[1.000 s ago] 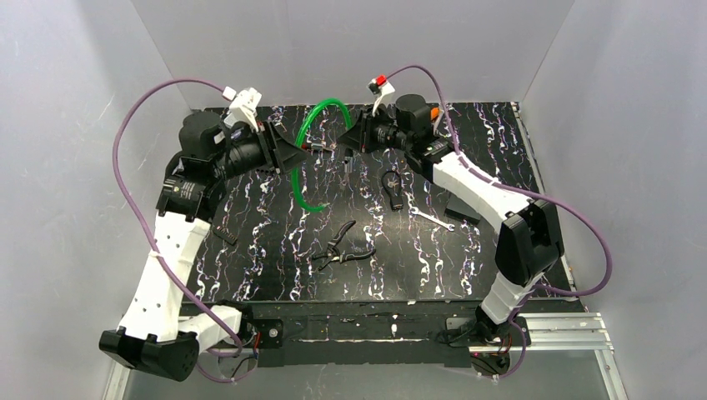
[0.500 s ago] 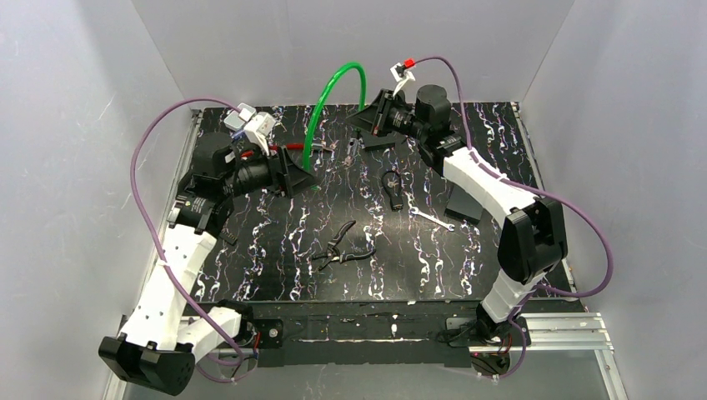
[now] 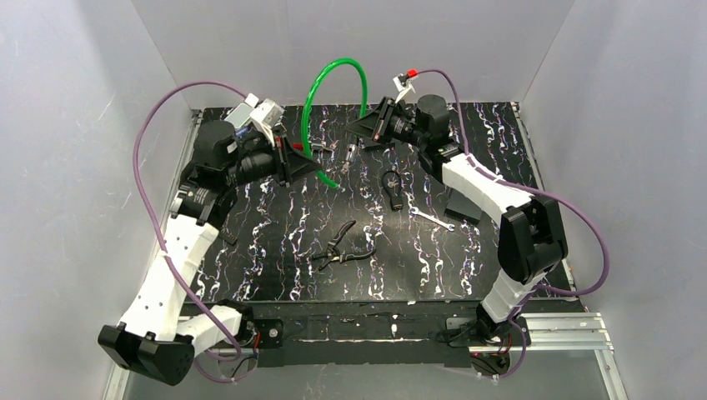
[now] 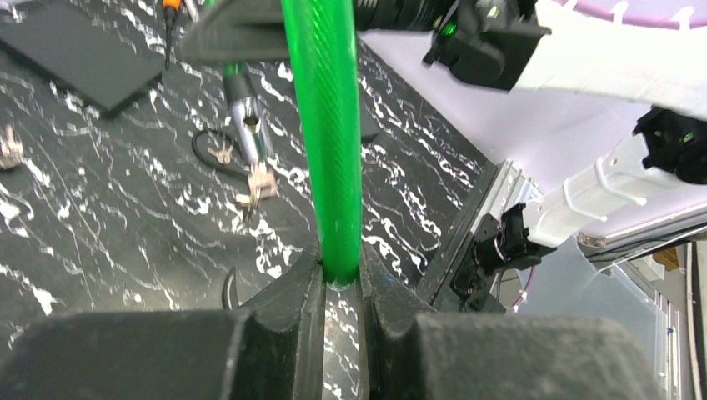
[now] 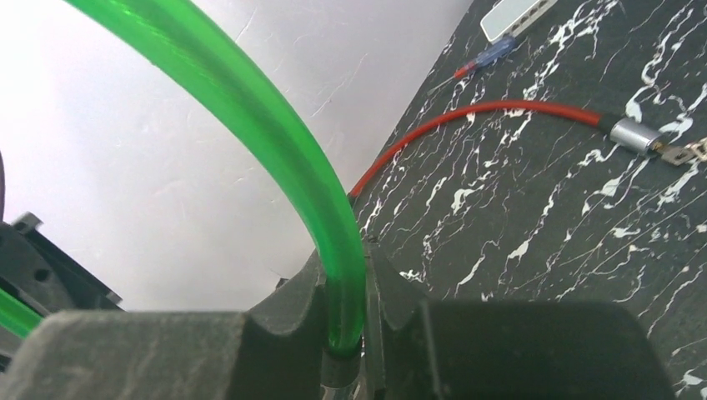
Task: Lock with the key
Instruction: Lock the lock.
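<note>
The L claw (image 3: 310, 164) is closed on the green cable (image 3: 310, 92). In the left wrist view the cable (image 4: 321, 125) goes down between the two fingers (image 4: 283, 300) of this claw (image 4: 340, 287) and they press it from both sides. The R claw (image 3: 360, 125) is closed on the same cable near the other end. In the right wrist view the cable (image 5: 250, 108) curves down into this claw (image 5: 343, 333) and sits tight betw. the fingers.

The cable stands as a high arch over the far part of the table (image 3: 250, 250), from one claw to the other, w/ a short piece hanging below the L claw. Under the R claw hangs a metal barrel (image 4: 248, 125) w/ small keys (image 4: 257, 185) at its end. I cannot tell if a key is inside the barrel.

On the table, approx. in the middle, lie pliers (image 3: 342, 246). To the right of them is a wrench (image 3: 432, 219). A red wire (image 5: 467, 117) lies at the far edge.
</note>
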